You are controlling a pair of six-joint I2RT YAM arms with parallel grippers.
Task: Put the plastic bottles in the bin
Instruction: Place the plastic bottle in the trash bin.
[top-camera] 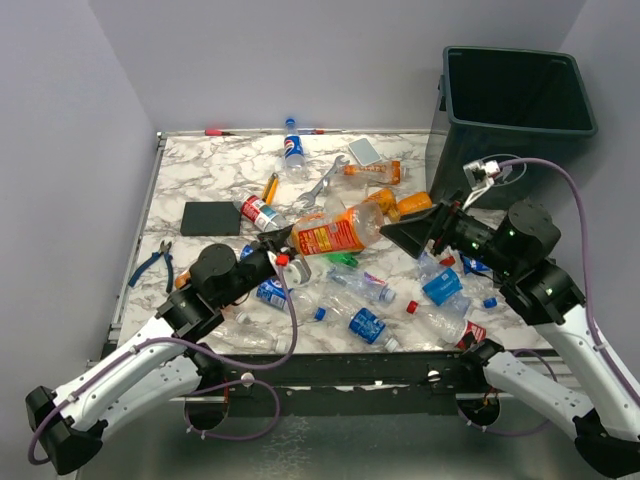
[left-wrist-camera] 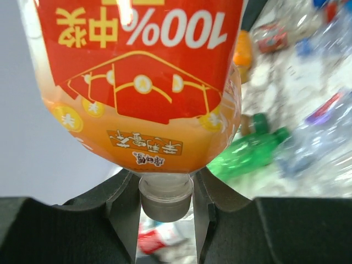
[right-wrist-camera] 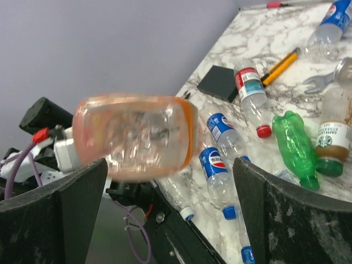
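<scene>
Midair, left end effector [left-wrist-camera: 166, 190] — narrowed, gripping orange bottle [left-wrist-camera: 143, 82]

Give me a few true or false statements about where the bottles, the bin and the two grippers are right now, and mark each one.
1. The left gripper holds the orange bottle by its cap. True.
2. The right gripper is clamped on that bottle. False: its jaws stand wide open, with the bottle's base in front of them.
3. The bin stands at the far right. True.
4. The green bottle is inside the bin. False: it lies on the table.
</scene>
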